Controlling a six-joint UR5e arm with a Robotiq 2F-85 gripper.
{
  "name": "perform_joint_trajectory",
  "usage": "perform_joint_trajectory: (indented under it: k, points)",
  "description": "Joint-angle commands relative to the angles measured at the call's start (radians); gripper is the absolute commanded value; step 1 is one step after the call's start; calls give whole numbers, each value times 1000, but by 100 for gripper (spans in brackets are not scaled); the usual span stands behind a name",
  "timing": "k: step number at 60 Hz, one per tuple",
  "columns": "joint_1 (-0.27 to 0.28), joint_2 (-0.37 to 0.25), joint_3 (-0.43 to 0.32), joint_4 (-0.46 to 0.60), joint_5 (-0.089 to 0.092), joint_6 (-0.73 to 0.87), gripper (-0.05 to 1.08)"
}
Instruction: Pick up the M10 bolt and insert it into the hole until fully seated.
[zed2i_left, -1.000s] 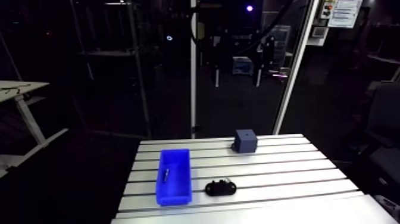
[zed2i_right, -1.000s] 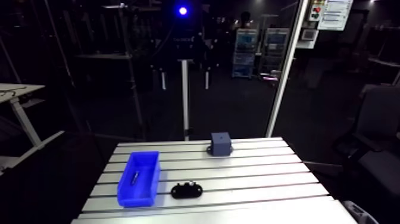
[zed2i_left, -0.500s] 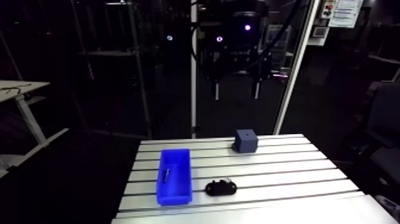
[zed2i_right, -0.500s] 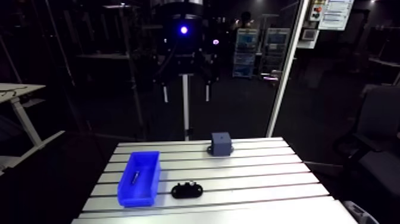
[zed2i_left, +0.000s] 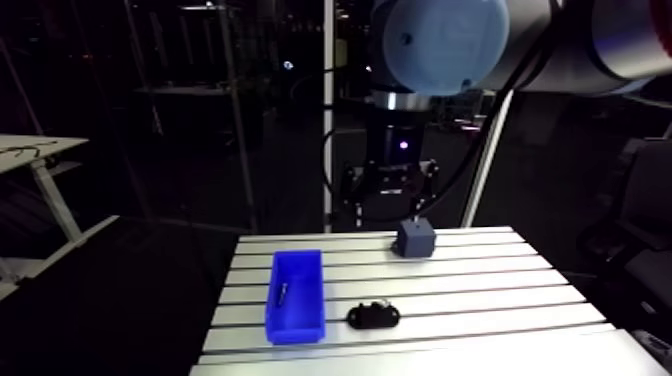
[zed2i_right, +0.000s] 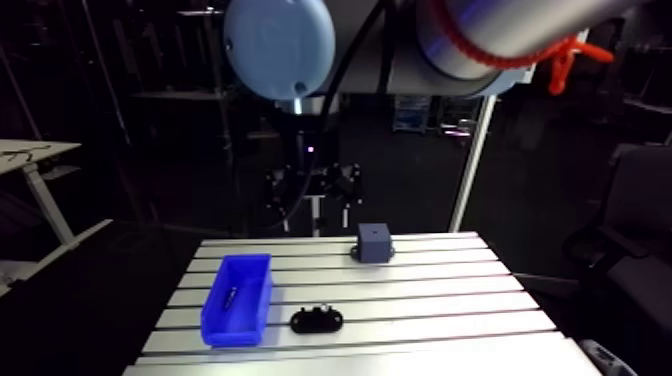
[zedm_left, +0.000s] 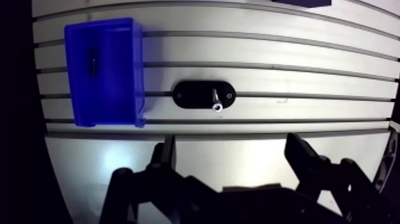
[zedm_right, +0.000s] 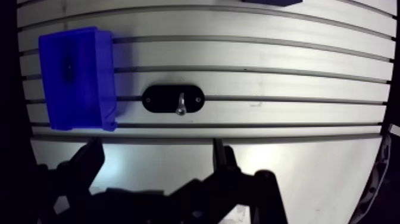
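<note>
A blue bin (zedm_left: 104, 71) lies on the slotted table (zedm_left: 286, 71), ahead of the gripper and off to one side. A small dark bolt (zedm_left: 93, 59) rests inside it. Beside the bin sits a black oval plate (zedm_left: 203, 94) with a short silver pin (zedm_left: 216, 99) standing in it. My gripper (zedm_left: 232, 149) hangs above the table's bare strip, short of the plate, open and with nothing between its fingers (zedm_left: 168, 149). In the arm view the gripper (zed2i_left: 392, 195) hangs over the table's far edge, well above the bin (zed2i_left: 295, 295) and plate (zed2i_left: 373, 316).
A grey-blue cube (zed2i_left: 415, 237) stands near the table's far edge, close under the wrist in the arm view. The table's edge runs just past the bin's outer side.
The wrist and gripper have come down from the top of the arm view, and the arm's big joint now fills the upper part. Bin, plate and cube have not moved.
</note>
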Motion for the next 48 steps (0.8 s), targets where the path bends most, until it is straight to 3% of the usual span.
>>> perform_joint_trajectory:
  k: [1,48]
  points:
    - [3,2,95,-130,0,3,1]
    - [-10,17,187,-281,-2,-2,1]
